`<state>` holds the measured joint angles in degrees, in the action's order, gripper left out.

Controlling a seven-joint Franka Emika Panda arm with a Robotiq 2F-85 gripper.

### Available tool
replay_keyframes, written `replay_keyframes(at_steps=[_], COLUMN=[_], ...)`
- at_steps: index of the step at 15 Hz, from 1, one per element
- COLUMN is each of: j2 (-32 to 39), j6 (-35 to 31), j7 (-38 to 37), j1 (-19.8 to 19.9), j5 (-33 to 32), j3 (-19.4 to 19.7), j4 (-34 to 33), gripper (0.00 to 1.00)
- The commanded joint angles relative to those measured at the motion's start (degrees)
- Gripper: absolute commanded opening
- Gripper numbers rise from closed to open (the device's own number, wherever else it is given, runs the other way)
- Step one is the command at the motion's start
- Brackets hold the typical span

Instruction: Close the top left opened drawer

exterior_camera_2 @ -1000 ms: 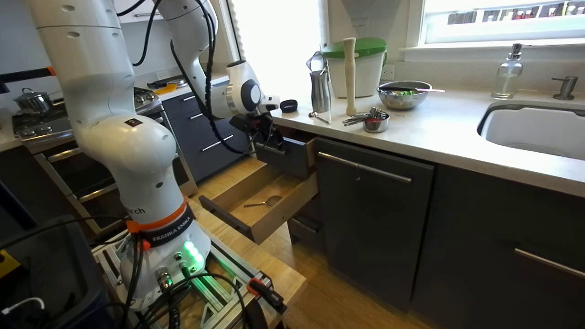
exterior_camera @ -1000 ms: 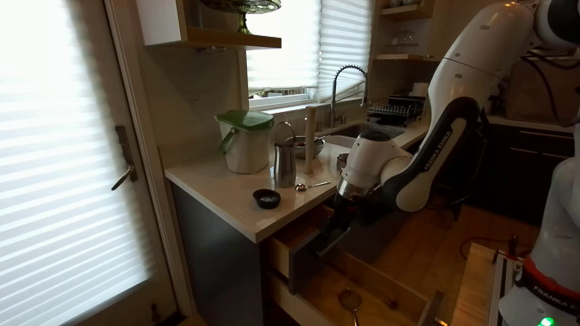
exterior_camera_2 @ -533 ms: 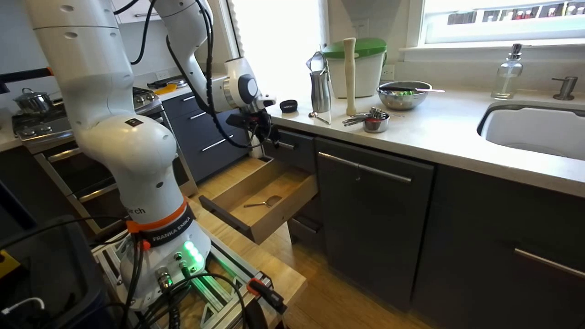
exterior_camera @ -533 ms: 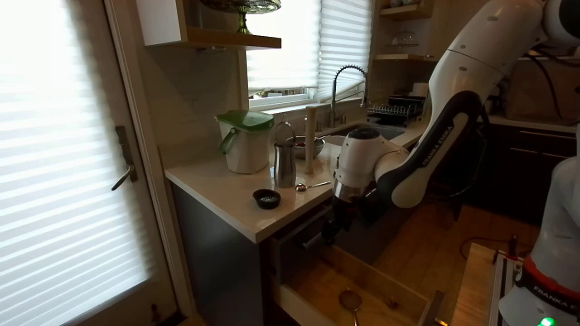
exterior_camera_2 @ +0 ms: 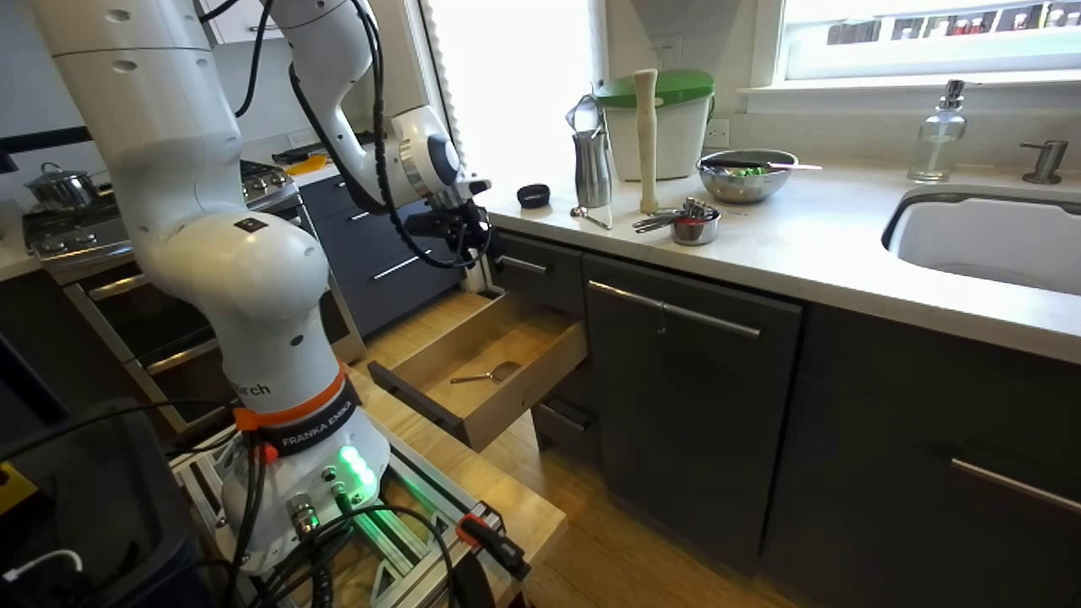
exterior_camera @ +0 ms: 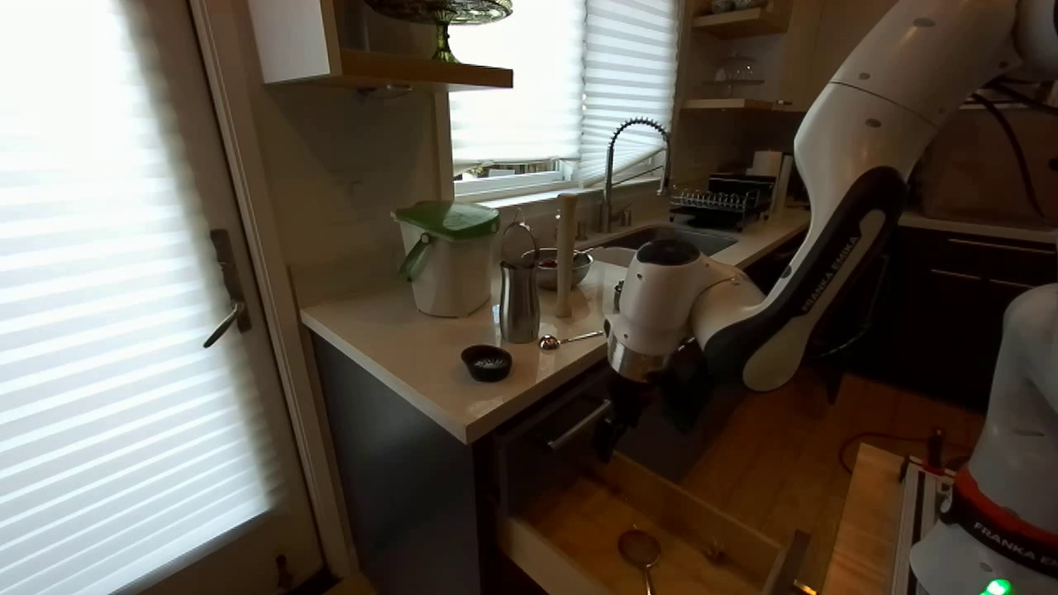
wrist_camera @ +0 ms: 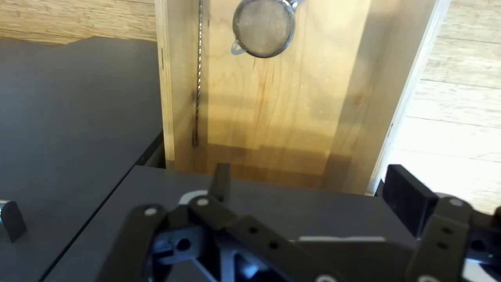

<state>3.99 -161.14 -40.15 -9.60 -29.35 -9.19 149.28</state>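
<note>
The top left drawer is pushed in. Its dark grey front panel looks flush with the panel beside it, and its light wood box and contents are hidden. The front also shows in an exterior view and in the wrist view. Its metal bar handle is exposed and not held. My gripper is open, with nothing between its fingers. In both exterior views the gripper hangs just in front of the drawer front, near the handle, and appears apart from it.
A deeper light-wood drawer stands open below, with a strainer inside. The counter edge runs above the front. A black bowl, a metal shaker and a green-lidded bin stand on the counter.
One second ago the top drawer stuck out with my gripper at its front. The drawer has slid in, and my gripper has since drawn back from the front. The lower drawer has not moved.
</note>
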Motion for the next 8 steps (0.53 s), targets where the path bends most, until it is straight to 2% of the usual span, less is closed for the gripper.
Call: replay_keyframes(at_steps=[1, 4, 5, 8], j2=[3.80, 5.75, 4.18, 4.61], j6=[-5.33, -5.73, -4.62, -4.67], j7=[-5.65, -12.56, -7.94, -8.15], j1=[0.59, -0.02, 0.27, 0.32], j5=[-4.60, -6.56, -4.15, -4.27], j3=[2.27, 5.19, 3.55, 3.80], j4=[0.40, -0.94, -0.10, -0.44], gripper=[1.00, 1.00, 1.00, 1.00])
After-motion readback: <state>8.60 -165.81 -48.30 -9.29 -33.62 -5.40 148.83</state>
